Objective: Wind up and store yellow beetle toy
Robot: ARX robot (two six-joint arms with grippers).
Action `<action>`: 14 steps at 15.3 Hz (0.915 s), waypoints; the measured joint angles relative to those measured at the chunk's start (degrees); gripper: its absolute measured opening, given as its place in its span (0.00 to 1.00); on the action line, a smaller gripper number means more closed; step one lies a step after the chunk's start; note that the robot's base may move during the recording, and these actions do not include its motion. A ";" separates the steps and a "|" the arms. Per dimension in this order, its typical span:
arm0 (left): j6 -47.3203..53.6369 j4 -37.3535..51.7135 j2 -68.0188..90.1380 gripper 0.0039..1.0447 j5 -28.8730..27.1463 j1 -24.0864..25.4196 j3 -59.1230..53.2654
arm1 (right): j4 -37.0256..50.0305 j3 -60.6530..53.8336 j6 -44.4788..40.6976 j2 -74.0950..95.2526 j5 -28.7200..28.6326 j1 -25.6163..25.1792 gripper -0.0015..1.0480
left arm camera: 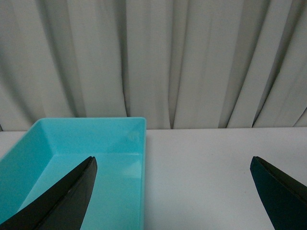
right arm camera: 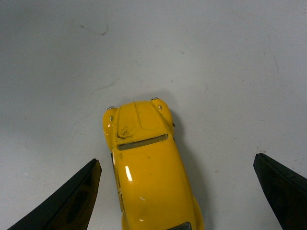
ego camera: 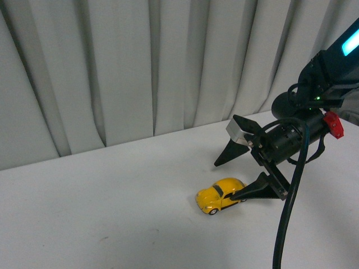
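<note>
We look out over a white table (ego camera: 112,218) backed by a pale pleated curtain (ego camera: 140,67). The yellow beetle (ego camera: 217,195) stands on its wheels on the table, at about 5 o'clock from the middle of the front view. Its nose points toward 8 o'clock and its tail toward 2 o'clock.

The right arm (ego camera: 314,95) comes in from 2 o'clock, and a dark cable (ego camera: 289,213) hangs from it. The right gripper (ego camera: 223,181) is spread wide and holds nothing. One black finger sits at the beetle's 12 o'clock. The other overlaps its tail at 3 o'clock, and from the front we cannot tell whether it touches. In the right wrist view the beetle lies between the two fingers with bare table on each side, its bonnet and headlights pointing away from the wrist.

The left wrist view shows the left gripper (left arm camera: 172,162) also spread wide and empty, low over the table. A turquoise tray (left arm camera: 139,143) stands by the curtain, one finger in front of it.
</note>
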 joint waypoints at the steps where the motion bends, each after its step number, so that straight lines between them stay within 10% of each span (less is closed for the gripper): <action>1: 0.00 0.00 0.00 0.94 0.00 0.00 0.00 | 0.37 -0.07 0.00 0.00 0.59 0.33 0.94; 9: 0.00 0.00 0.00 0.94 0.00 0.00 0.00 | 0.96 -1.60 0.02 0.00 4.31 2.62 0.92; 14: 0.00 0.00 0.00 0.94 0.00 0.00 0.00 | 1.79 -2.05 0.00 0.00 5.66 2.89 0.47</action>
